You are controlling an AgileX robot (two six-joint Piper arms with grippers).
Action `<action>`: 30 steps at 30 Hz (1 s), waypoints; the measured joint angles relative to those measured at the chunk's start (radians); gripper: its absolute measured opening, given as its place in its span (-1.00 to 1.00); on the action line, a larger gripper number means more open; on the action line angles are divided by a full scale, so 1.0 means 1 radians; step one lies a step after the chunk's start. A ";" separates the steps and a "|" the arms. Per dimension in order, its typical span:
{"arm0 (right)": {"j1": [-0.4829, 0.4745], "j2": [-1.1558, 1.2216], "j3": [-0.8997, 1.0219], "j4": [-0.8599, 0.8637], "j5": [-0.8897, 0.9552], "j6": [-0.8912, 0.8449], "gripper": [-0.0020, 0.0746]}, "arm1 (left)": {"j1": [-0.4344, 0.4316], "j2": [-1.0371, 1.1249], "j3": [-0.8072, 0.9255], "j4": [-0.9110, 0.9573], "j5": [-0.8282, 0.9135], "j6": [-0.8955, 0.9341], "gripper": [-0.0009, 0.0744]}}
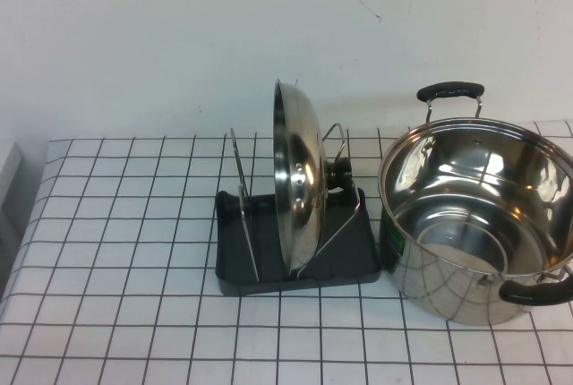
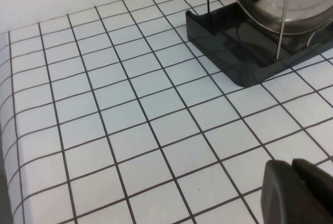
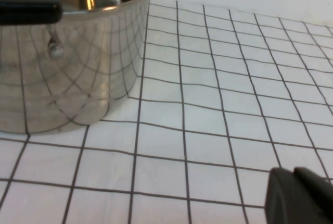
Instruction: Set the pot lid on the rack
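Observation:
The pot lid [image 1: 300, 190] stands on edge in the rack [image 1: 295, 246], held between the silver wire uprights, its black knob [image 1: 339, 173] facing the pot. It also shows in the left wrist view [image 2: 281, 0], with the rack's dark tray [image 2: 229, 47] below it. Neither gripper shows in the high view. My left gripper [image 2: 292, 168] is shut and empty, low over the checked cloth, well short of the rack. My right gripper [image 3: 294, 174] is shut and empty over the cloth, apart from the pot.
A deep steel pot [image 1: 479, 224] with two black handles stands right of the rack; it also shows in the right wrist view [image 3: 67, 52]. A white checked cloth [image 1: 125, 251] covers the table. A white wall rises behind.

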 joint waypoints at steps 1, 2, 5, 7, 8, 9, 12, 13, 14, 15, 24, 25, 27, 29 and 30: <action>0.007 0.000 0.000 0.002 0.000 0.010 -0.95 | 0.000 0.000 0.000 0.000 0.000 0.000 -0.98; 0.009 0.000 0.000 0.002 0.000 0.019 -0.95 | 0.000 0.000 0.000 0.000 0.000 0.000 -0.98; 0.009 0.000 0.000 0.004 0.000 0.029 -0.95 | 0.000 0.000 0.000 0.000 0.000 0.000 -0.98; 0.013 0.000 0.000 0.004 0.000 0.029 -0.95 | 0.000 0.000 0.000 0.000 0.000 0.000 -0.98; 0.013 0.000 0.000 0.004 0.000 0.029 -0.95 | 0.000 0.000 0.000 0.000 0.000 0.000 -0.98; 0.013 0.000 0.000 0.004 0.000 0.031 -0.95 | 0.000 0.000 0.000 0.000 0.000 0.000 -0.98; 0.013 0.000 0.000 0.004 0.000 0.033 -0.95 | 0.000 0.000 0.000 0.000 0.000 0.000 -0.98; 0.013 0.000 0.000 0.004 0.000 0.033 -0.95 | 0.000 0.000 0.000 0.000 0.000 0.000 -0.98; 0.013 0.000 0.000 0.004 0.000 0.033 -0.95 | 0.000 0.000 0.000 0.000 0.000 0.000 -0.98; 0.013 0.000 0.000 0.004 0.000 0.033 -0.95 | 0.000 0.000 0.000 0.000 0.000 0.000 -0.98; 0.013 0.000 0.000 0.004 0.000 0.033 -0.95 | 0.000 0.000 0.000 0.000 0.000 0.002 -0.98; 0.013 0.000 0.000 0.004 0.000 0.033 -0.95 | 0.000 0.000 0.003 0.000 0.000 0.002 -0.98; 0.013 0.000 0.000 0.004 0.000 0.033 -0.95 | 0.000 0.000 0.011 -0.010 -0.005 0.007 -0.98; 0.013 0.000 0.000 0.004 0.000 0.033 -0.95 | 0.004 -0.002 0.023 -0.058 -0.017 0.066 -0.98; 0.013 0.000 0.000 0.004 0.000 0.033 -0.95 | 0.012 -0.002 0.027 -0.096 -0.025 0.115 -0.98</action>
